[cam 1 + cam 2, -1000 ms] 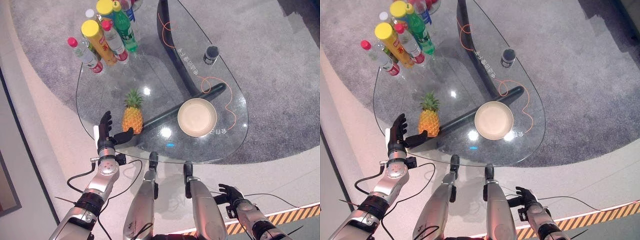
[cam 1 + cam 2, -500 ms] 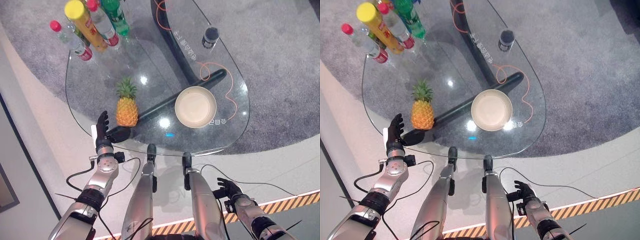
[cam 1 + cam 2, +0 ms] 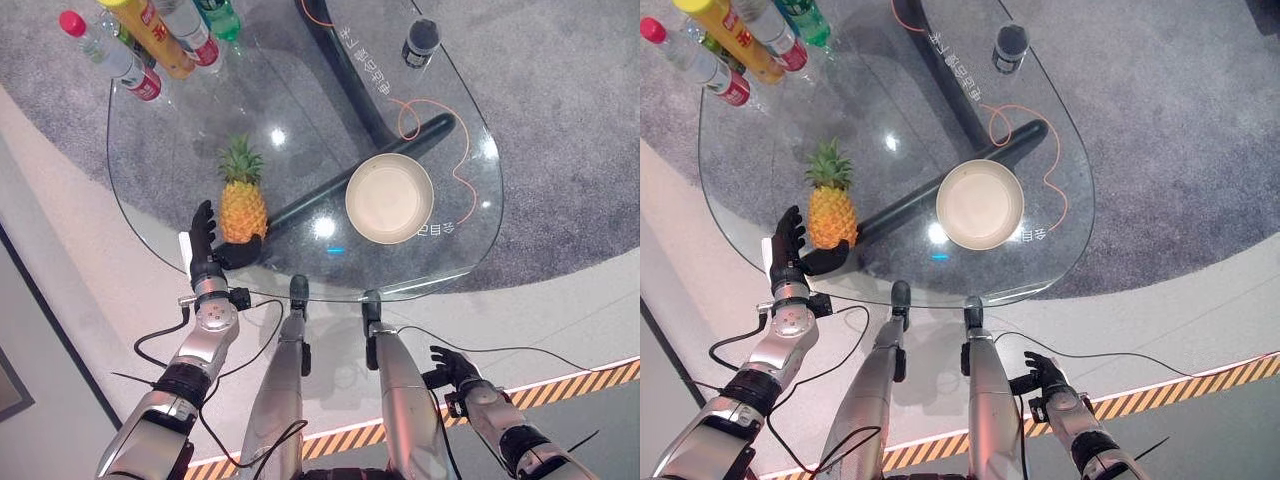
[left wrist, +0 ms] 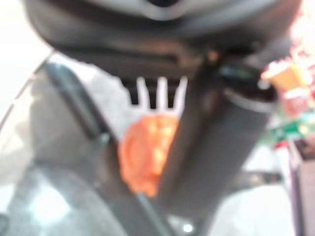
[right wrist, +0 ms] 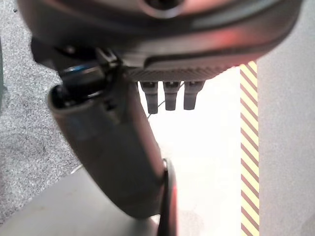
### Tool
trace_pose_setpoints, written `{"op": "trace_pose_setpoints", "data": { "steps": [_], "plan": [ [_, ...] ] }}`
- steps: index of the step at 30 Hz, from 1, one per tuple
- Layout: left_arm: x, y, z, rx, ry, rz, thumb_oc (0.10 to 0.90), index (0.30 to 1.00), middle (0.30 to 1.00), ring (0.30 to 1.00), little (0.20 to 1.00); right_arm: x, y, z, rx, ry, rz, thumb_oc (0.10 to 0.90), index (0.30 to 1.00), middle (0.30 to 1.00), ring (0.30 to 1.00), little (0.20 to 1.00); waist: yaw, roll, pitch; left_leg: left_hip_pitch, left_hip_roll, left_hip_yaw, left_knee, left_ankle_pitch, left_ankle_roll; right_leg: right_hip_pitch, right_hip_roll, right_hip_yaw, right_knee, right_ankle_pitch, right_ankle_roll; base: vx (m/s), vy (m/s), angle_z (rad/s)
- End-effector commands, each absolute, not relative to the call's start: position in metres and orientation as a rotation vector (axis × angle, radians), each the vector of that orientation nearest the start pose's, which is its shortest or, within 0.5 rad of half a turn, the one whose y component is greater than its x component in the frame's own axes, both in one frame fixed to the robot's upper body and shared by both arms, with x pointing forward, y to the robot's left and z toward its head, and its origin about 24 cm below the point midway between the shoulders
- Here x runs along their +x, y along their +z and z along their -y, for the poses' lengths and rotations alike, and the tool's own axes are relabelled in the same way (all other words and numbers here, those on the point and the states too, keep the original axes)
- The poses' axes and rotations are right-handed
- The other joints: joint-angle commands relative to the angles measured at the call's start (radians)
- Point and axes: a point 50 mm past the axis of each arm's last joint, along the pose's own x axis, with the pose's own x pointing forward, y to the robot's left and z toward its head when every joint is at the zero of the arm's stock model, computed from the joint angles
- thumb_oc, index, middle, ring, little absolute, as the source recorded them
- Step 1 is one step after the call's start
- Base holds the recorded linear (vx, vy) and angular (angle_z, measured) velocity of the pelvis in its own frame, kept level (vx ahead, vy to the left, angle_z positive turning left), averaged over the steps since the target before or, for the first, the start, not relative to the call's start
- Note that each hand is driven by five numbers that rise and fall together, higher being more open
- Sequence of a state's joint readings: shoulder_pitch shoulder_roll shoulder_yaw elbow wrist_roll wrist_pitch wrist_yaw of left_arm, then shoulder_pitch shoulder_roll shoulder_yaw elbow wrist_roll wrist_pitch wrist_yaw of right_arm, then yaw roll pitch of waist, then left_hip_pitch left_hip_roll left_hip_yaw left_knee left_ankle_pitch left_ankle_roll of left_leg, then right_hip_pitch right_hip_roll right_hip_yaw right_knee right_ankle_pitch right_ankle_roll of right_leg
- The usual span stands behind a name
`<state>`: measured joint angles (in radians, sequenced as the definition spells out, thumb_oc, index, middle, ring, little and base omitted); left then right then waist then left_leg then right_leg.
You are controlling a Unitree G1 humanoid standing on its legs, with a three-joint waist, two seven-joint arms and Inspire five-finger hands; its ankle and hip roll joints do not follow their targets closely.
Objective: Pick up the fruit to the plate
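On its side, pineapple [image 3: 243, 207] lies beside open left hand [image 3: 205, 243].

Bright, even overhead light. Three white glare spots on the glass table [image 3: 150, 190], near the plate [image 3: 389, 198]. Left wrist view heavily out of focus; pineapple [image 4: 146, 152] an orange smear.

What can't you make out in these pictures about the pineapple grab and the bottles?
- Contact: head views show the left robot hand open beside the yellow pineapple; whether its thumb touches is too small to tell.
- Left wrist view: the pineapple is a blur.
- Plastic bottles: tops cut off by the head views' edge.
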<state>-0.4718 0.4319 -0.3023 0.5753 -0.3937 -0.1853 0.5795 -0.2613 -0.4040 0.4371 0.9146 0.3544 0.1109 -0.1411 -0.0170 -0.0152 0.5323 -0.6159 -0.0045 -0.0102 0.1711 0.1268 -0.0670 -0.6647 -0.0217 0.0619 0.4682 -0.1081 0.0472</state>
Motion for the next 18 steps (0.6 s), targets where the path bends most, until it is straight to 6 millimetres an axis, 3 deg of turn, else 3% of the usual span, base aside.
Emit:
{"op": "trace_pose_setpoints", "data": {
  "steps": [1, 10, 18],
  "plan": [
    [0.332, 0.098, -0.225, 0.064, 0.478, 0.219, 0.800, 0.900, 0.900, 0.900, 0.900, 0.212, -0.102, 0.228, -0.341, -0.046, -0.865, 0.800, 0.900, 0.900, 0.900, 0.900, -0.016, -0.025, -0.012, -0.049, -0.100, 0.015, 0.191, -0.160, 0.072, 0.004, 0.015, -0.020, -0.203, 0.162, 0.016, 0.00, 0.000, 0.00],
    [0.338, 0.102, -0.223, 0.031, 0.455, 0.204, 0.800, 0.900, 0.900, 0.900, 0.900, 0.215, -0.099, 0.227, -0.328, -0.045, -0.853, 0.800, 0.900, 0.900, 0.900, 0.900, -0.023, -0.027, -0.012, -0.093, -0.100, 0.018, 0.211, -0.162, 0.070, -0.040, 0.017, -0.022, -0.188, 0.168, 0.017, 0.00, 0.000, 0.00],
    [0.345, 0.094, -0.224, 0.030, 0.454, 0.134, 0.800, 0.900, 0.900, 0.900, 0.900, 0.220, -0.097, 0.225, -0.327, -0.037, -0.837, 0.800, 0.900, 0.900, 0.900, 0.900, -0.035, -0.030, -0.012, -0.134, -0.100, 0.022, 0.221, -0.157, 0.068, -0.083, 0.023, -0.023, -0.177, 0.175, 0.017, 0.00, 0.000, 0.00]
  ]
}}
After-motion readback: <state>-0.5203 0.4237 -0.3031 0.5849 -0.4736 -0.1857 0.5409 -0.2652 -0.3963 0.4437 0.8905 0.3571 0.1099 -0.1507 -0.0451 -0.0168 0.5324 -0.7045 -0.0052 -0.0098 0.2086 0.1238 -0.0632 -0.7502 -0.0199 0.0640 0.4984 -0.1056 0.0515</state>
